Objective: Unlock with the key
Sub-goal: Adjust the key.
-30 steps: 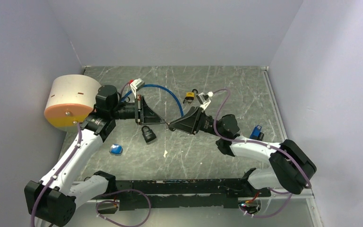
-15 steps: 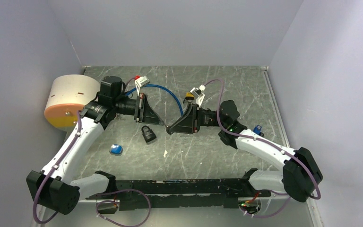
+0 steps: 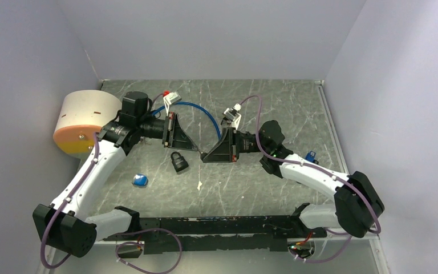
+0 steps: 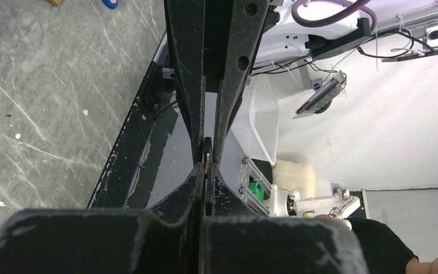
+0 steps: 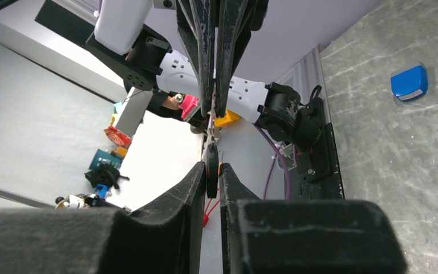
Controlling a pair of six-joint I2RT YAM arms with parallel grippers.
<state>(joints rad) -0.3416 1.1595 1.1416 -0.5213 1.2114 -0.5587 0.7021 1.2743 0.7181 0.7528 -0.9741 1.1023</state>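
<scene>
Right hand (image 3: 204,156) nudged leftward, key (image 5: 211,166) pinched

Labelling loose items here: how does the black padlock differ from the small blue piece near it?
The black padlock is dark with a shackle loop on top; the blue piece is a bright rounded block without one. The padlock looks larger than the blue piece. The padlock lies farther from the near edge of the table; the blue piece lies nearer, to its left. Both rest loose on the table.

Left arm (image 3: 85,184) and right arm (image 3: 315,174) in white shells, round black joints, purple cables (image 3: 96,160) along each, black wedge-shaped left gripper (image 3: 195,148) and right gripper (image 3: 203,156), finger paint scuffed grey, black base rail (image 3: 222,225).
</scene>
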